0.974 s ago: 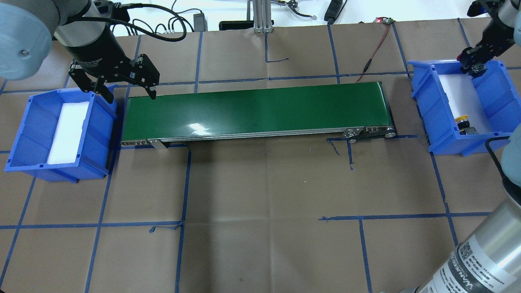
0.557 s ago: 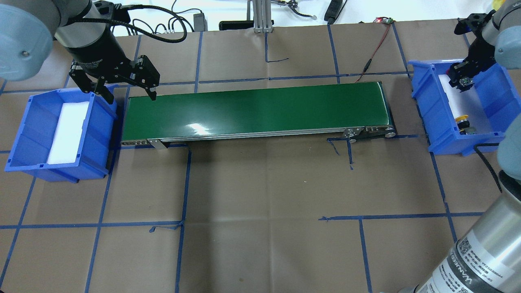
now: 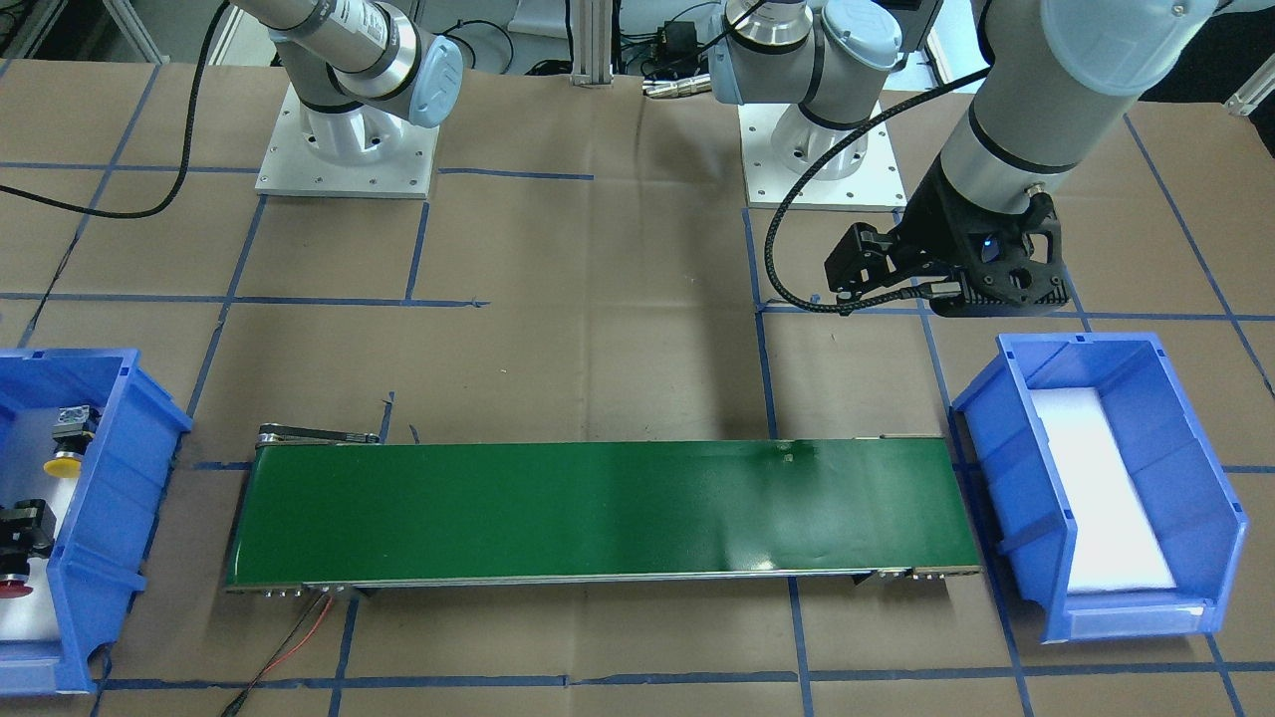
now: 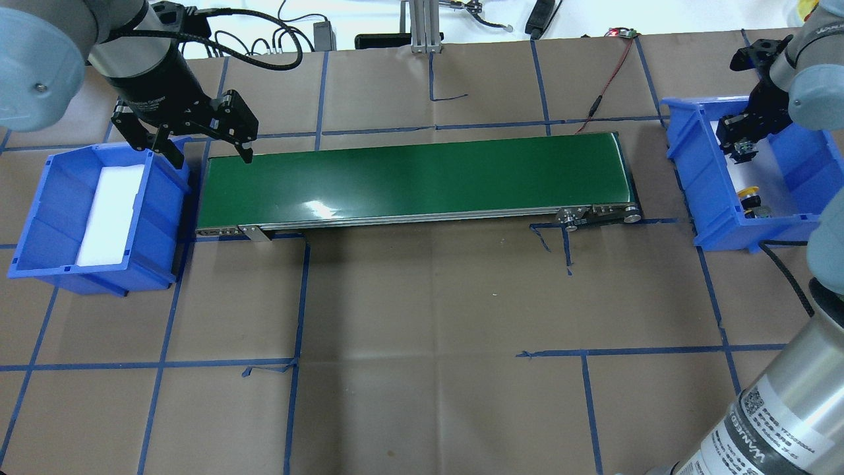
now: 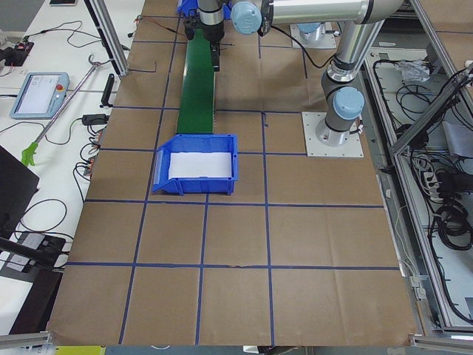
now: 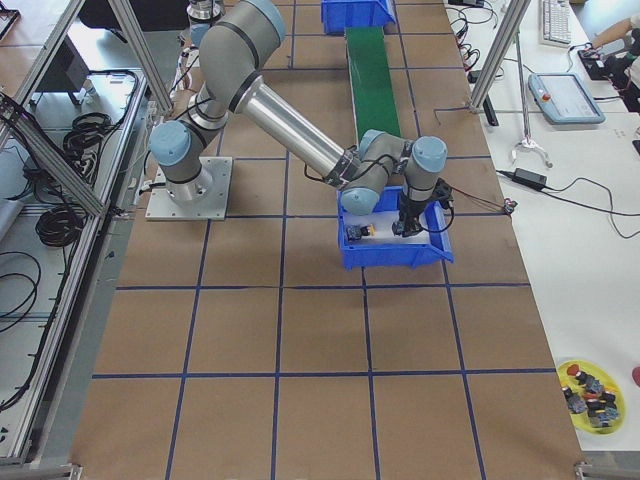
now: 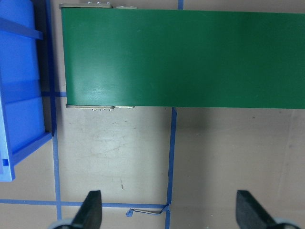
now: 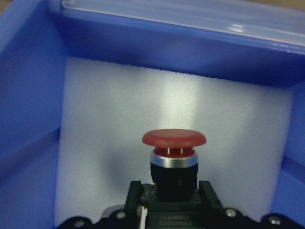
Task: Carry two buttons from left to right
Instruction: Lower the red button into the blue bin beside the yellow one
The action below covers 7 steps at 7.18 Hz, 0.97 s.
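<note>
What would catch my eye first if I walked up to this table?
The long green conveyor belt runs across the middle of the table, with a blue bin at each end. Over the right bin, the right gripper holds a red button, and a yellow button lies in the bin below. The left gripper hangs open by the left bin.

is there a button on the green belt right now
No, the green belt shows only its own bare surface from end to end in the overhead view, with nothing lying on it.
</note>
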Each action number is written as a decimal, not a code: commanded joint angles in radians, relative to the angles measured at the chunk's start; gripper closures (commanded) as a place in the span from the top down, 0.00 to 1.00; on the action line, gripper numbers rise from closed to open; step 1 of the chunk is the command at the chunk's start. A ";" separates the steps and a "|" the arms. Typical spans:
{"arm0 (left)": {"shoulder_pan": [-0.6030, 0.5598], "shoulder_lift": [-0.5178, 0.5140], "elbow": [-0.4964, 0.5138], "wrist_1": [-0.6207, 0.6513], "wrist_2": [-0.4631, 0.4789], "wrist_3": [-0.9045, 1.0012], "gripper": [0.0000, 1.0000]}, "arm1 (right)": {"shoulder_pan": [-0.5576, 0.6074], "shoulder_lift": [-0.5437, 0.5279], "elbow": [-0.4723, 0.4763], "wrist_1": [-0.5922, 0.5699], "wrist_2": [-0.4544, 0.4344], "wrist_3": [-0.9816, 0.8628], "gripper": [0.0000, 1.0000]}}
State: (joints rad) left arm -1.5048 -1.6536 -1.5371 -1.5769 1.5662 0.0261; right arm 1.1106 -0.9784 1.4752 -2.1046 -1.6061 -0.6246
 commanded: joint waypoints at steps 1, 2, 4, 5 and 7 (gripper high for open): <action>0.000 0.000 0.000 0.000 0.000 0.000 1.00 | 0.000 -0.002 0.001 0.000 0.005 0.005 0.95; 0.000 0.000 0.000 0.000 0.000 -0.002 1.00 | 0.000 -0.005 -0.006 0.009 0.003 0.006 0.99; 0.000 0.000 0.002 0.000 0.000 -0.003 1.00 | -0.002 -0.026 -0.019 0.012 -0.002 0.003 0.99; 0.000 0.000 0.000 0.000 0.000 -0.003 1.00 | 0.000 -0.083 -0.024 0.018 -0.003 0.005 1.00; 0.000 0.000 0.002 0.000 0.000 -0.005 1.00 | 0.006 -0.224 -0.047 0.129 -0.011 0.047 1.00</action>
State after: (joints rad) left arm -1.5048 -1.6535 -1.5358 -1.5769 1.5655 0.0226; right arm 1.1126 -1.1174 1.4421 -2.0477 -1.6133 -0.6066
